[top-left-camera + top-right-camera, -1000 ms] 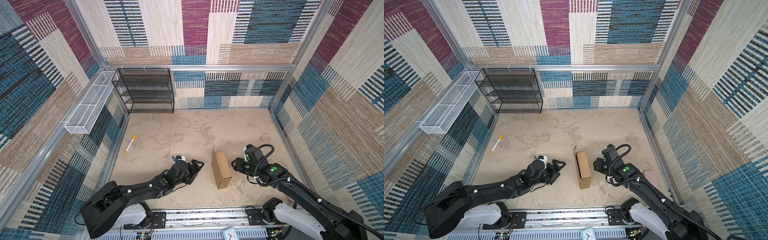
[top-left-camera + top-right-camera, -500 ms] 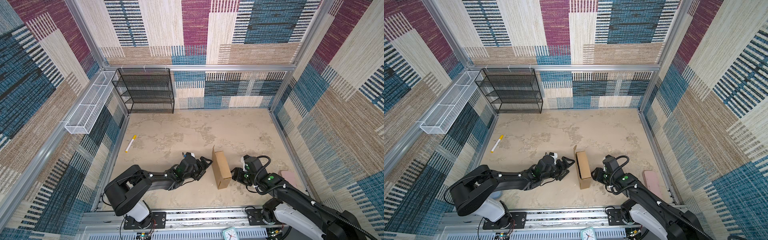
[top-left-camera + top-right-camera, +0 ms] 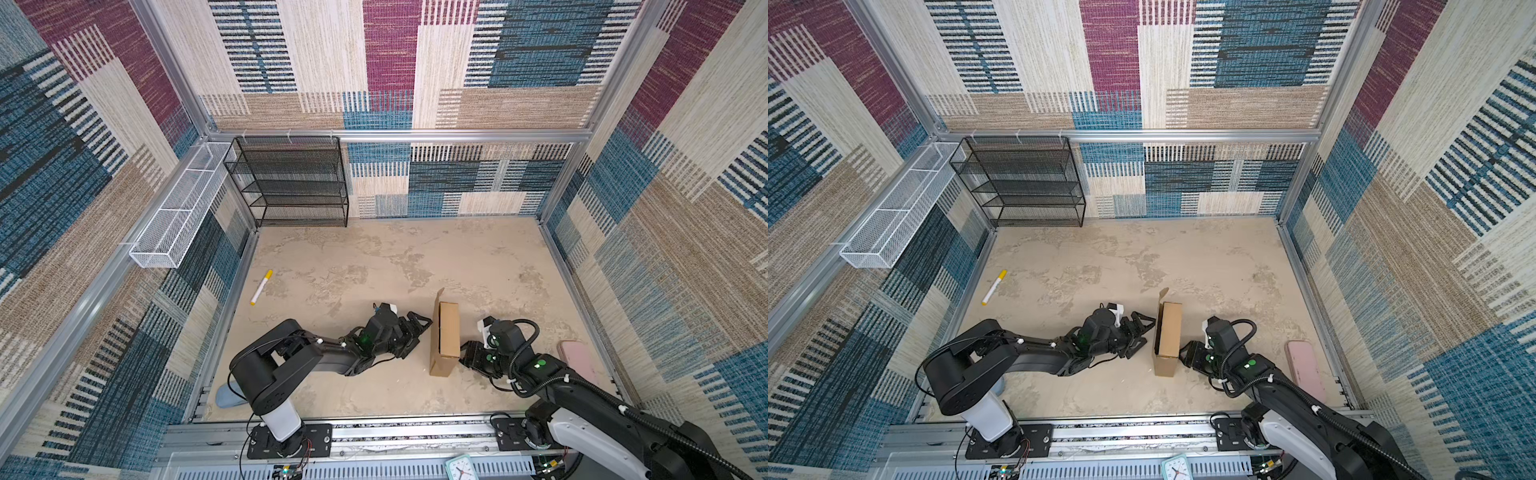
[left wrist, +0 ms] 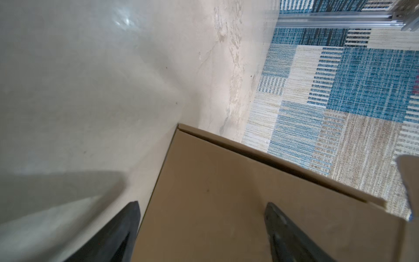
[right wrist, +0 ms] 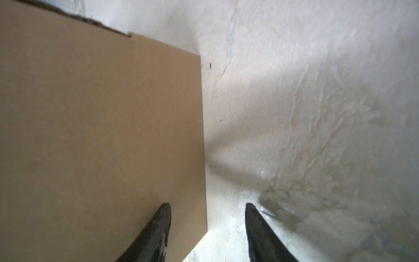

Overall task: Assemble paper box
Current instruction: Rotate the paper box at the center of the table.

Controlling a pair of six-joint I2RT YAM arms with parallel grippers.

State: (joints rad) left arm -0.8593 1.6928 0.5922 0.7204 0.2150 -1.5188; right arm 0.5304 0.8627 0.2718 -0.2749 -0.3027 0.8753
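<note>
As the left wrist view shows, the left fingers (image 4: 123, 233) are spread wide and released, one over the bare bench (image 4: 90, 90) and the other in front of the broad brown face of the paper box (image 4: 226, 204); whether the tips touch the cardboard I cannot tell. The right fingers (image 5: 158, 231) are apart too and grasp nothing: one lies before the opposite face of the box, the other beside its edge, over the bench. In both top views the paper box (image 3: 448, 332) (image 3: 1170, 332) stands upright on a narrow side near the front middle of the bench, between the two arms, with one flap sticking out at its far end. Farther out, a marker with a yellow cap (image 3: 261, 286) lies near the left wall, a flat pink object (image 3: 577, 361) lies by the right wall, and a black mesh shelf (image 3: 291, 183) stands at the back.
</note>
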